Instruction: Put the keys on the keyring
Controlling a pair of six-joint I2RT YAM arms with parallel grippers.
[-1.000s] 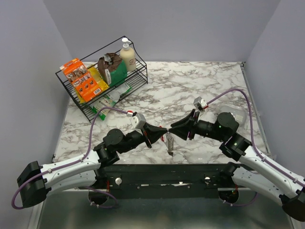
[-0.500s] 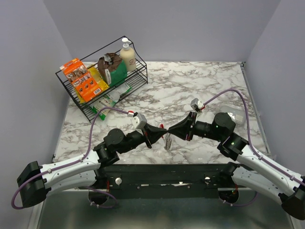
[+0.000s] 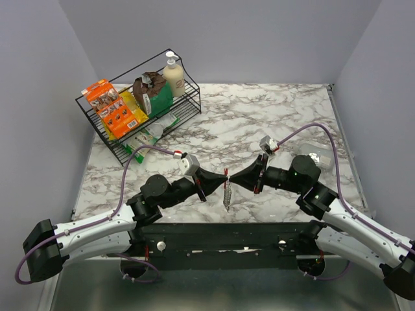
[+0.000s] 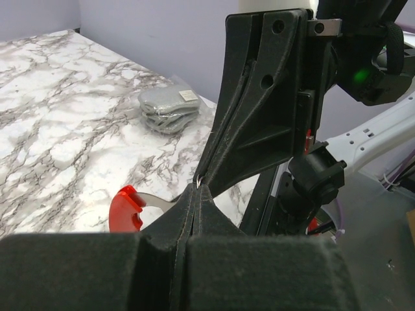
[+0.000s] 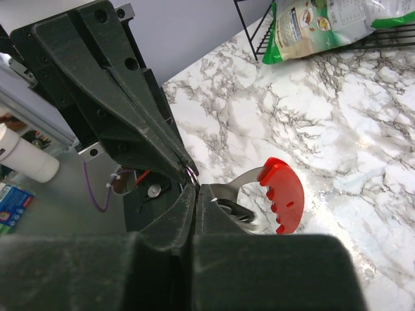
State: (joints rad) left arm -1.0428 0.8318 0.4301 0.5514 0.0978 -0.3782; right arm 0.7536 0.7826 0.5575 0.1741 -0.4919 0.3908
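My two grippers meet tip to tip above the table's near middle. The keyring hangs between them: its silvery ribbed chain (image 3: 226, 196) dangles below the tips and its red arc clip (image 3: 226, 171) shows just above. My left gripper (image 3: 224, 175) is shut, with a thin wire loop of the keyring at its tip (image 4: 196, 186); the red clip (image 4: 123, 207) sits to its left. My right gripper (image 3: 231, 176) is shut on the keyring (image 5: 196, 188), with the red clip (image 5: 283, 197) sticking out to the right. A small dark looped piece (image 5: 232, 208), possibly a key, lies by the right fingers.
A black wire basket (image 3: 188, 107) with snack packets and a soap bottle (image 3: 173, 74) stands at the back left. A clear bag of grey pieces (image 3: 318, 159) lies at the right, also in the left wrist view (image 4: 167, 107). A green packet (image 5: 311, 26) lies by the basket.
The right gripper has closed and the tips, briefly apart half a second ago, now touch again. The hanging chain has moved a little left.
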